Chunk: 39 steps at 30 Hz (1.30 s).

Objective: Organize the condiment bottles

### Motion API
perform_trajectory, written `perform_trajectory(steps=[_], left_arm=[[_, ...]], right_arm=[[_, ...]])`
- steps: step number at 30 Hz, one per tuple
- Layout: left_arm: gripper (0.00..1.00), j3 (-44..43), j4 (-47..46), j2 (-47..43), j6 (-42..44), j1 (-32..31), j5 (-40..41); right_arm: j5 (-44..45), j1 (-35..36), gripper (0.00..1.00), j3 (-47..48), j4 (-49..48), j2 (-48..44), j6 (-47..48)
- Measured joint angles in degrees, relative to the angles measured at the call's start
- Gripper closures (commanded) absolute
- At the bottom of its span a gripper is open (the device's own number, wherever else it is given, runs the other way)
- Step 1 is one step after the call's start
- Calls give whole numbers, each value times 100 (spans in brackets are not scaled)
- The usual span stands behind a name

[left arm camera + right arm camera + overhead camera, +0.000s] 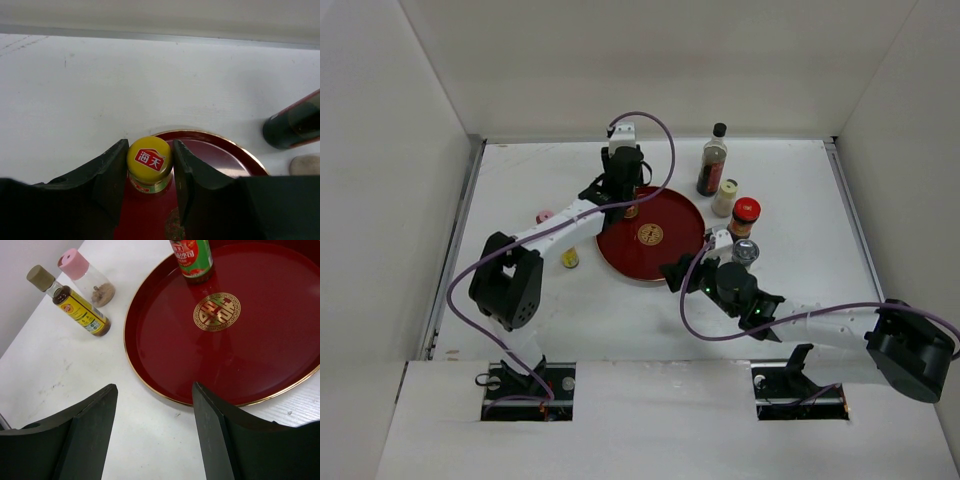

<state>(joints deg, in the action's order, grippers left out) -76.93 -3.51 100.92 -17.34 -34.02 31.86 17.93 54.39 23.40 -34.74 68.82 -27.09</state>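
Top view: the left gripper (625, 203) reaches over the round red tray (665, 262) at the tray's 11 o'clock, where the yellow-capped bottle (631, 211) shows only as a speck beneath it. Off the tray stand the tall dark bottle (712, 160) at 1 o'clock, the cream bottle (725, 197) at 2 o'clock, the red-lidded jar (746, 215) at 3 o'clock and the grey-lidded jar (745, 252) at 4 o'clock, in a line curving beside the rim. The pink-capped shaker (545, 216) lies out at 9 o'clock and the small yellow bottle (570, 258) at 8 o'clock, both on the white table (790, 180). The right gripper (688, 260) hangs by the tray's rim at 4 o'clock, just beside the grey-lidded jar.

Left wrist view: the two black fingers (112, 170) press against either side of the yellow-capped bottle, clamped on it below its cap. The bottle stands upright just inside the tray's far rim. The dark bottle and the cream bottle show at 3 o'clock, at the frame's edge.

Right wrist view: the fingers (90, 430) are spread wide, with nothing between them but bare table and the tray's near rim. The bottle with its green and red label stands on the tray at 12 o'clock. The pink-capped shaker and the small yellow bottle stand side by side off the tray at 10 o'clock
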Motion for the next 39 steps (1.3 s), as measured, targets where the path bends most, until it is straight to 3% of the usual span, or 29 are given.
perform_trajectory(steps=[11,14,17,22,29,34,39], left_arm=[[28,9,-629,39,24,-142,155],[24,236,-739,-236,17,-168,168],[27,734,-745,-916,4,-173,175],[38,1919,-584,-2798,-122,-160,289],[47,3091,750,-5088,-595,-46,813],[52,3724,1578,-5425,-970,240,831],[52,3991,1799,-4959,-1099,507,634]], right_arm=[[0,-7,31,0,0,-24,-13],[0,-4,31,0,0,-24,-15],[0,-7,31,0,0,-24,-17],[-2,-7,31,0,0,-22,-31],[-17,-13,31,0,-2,-9,-107],[-37,-70,31,0,-4,24,-129],[-42,-74,31,0,-9,127,-144]])
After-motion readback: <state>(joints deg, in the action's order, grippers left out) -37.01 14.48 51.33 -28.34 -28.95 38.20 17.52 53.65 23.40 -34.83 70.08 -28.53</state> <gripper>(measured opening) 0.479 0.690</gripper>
